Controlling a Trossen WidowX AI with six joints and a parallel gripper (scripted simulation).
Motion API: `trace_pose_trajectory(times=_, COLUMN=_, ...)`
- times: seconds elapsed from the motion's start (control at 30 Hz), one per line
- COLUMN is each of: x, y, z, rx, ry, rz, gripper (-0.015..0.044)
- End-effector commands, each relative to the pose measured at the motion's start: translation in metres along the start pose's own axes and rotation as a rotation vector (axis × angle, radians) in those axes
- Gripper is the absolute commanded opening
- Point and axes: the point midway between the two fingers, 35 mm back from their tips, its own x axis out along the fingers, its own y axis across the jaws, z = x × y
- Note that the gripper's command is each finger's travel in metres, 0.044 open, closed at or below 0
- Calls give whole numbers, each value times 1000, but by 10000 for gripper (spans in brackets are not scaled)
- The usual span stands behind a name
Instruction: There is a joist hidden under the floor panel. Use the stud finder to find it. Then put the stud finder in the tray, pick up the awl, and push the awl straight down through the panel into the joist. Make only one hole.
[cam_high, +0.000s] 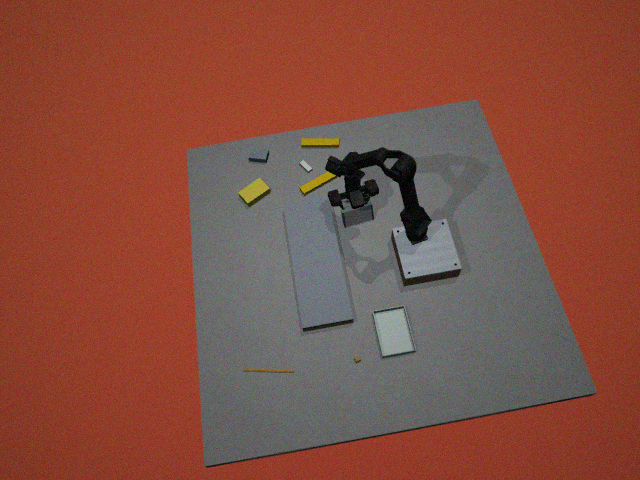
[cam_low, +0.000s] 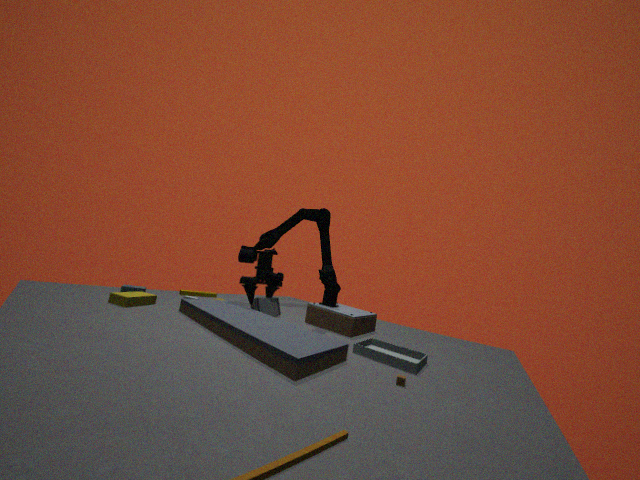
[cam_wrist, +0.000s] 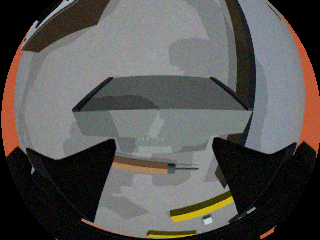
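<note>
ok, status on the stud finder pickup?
Gripper open, empty, poised above the grey stud finder. Stud finder beside the floor panel, not gripped. Awl lies just beyond it. Nothing blocking the descent.

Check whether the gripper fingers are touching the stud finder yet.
Cannot tell. The gripper is open, not straddling the grey stud finder in the wrist view, but no view shows plain contact or gap. The exterior view is too small.

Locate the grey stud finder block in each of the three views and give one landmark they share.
Top: stud finder upper centre, right of the floor panel.
Exterior: stud finder centre, behind the panel.
Wrist: stud finder mid-frame.
Shared landmark: the open gripper directly above it.
</note>
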Motion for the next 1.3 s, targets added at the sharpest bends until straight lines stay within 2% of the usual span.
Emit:
trace_pose_trajectory(times=0.0, x=10, y=1, z=1, rx=-2, ry=-8, rz=1, gripper=440)
trace_pose_trajectory(times=0.2, x=17, y=1, z=1, rx=-2, ry=-9, rz=1, gripper=440)
trace_pose_trajectory(times=0.7, x=17, y=1, z=1, rx=-2, ry=-9, rz=1, gripper=340)
trace_pose_trajectory(times=1.13, x=-8, y=0, z=2, rx=-2, ry=-8, rz=1, gripper=0)
trace_pose_trajectory(times=1.27, x=-18, y=0, z=3, rx=-2, ry=-8, rz=1, gripper=0)
